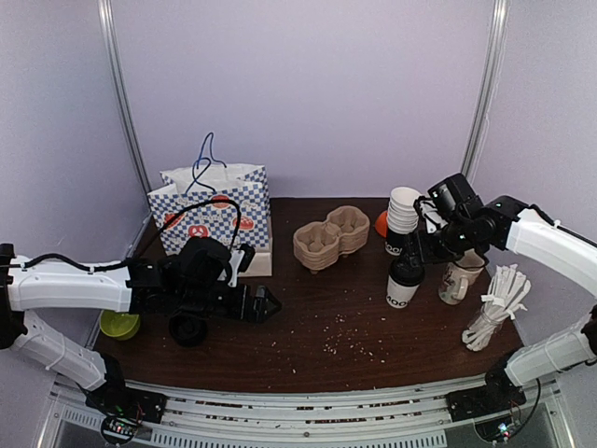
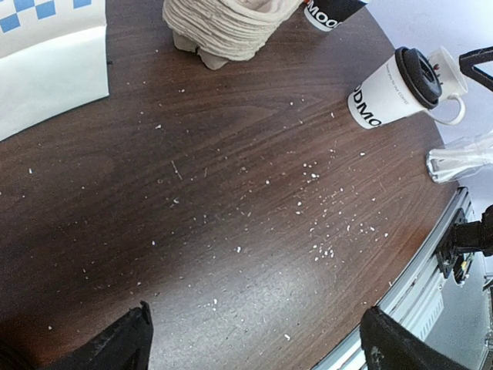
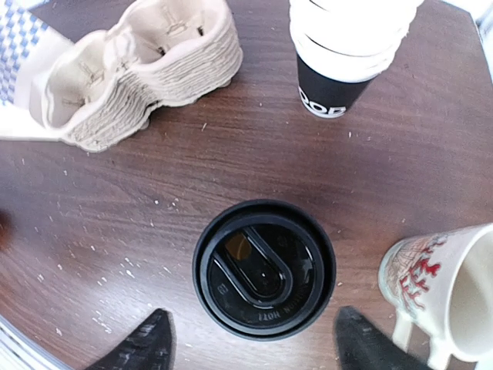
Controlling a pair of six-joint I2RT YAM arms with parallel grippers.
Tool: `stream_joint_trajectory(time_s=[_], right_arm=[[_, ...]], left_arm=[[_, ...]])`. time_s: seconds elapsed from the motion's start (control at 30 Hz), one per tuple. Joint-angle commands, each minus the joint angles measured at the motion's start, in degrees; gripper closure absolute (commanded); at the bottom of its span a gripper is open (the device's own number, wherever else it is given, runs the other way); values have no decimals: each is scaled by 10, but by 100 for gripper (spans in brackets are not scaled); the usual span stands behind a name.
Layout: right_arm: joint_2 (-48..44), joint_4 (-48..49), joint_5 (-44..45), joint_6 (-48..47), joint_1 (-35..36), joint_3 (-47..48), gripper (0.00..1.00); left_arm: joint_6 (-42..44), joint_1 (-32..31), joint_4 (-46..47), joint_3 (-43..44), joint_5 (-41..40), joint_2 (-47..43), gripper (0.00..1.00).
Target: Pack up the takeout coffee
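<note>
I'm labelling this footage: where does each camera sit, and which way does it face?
Top external: above and behind the arms, looking down at the table; both arms show.
Left wrist: behind the left gripper, which shows open at bottom, facing the crumb-strewn table.
Right wrist: above the takeout coffee, facing straight down; the right gripper flanks it.
All share the takeout coffee.

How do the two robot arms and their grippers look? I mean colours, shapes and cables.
Both the left arm and the right arm have white tube-shaped segments with black joints. The left gripper and the right gripper are black, each with two dark pointed fingers. A black cable loops above the left arm's wrist.
</note>
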Motion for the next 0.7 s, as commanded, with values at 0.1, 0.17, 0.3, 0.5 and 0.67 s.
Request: stream_joint_trajectory(time_s=[0.1,0.17,0.3,0.5,0.67], right_arm=[[17,38,-15,19,0,-17,46],[23,45,-15,20,0,-29,48],[35,56,-16,19,-1,-46,50],[42,66,-11,21,-3,-74,54],[45,75,-12,24,-3,-109,56]], left_arm=[[3,0,32,11,-2,-8,4],[2,0,31,8,-2,-11,4],[0,-1,32,3,-4,-13,4],[-2,0,32,0,-7,-12,5],[-3,0,32,-1,-11,-11,5]])
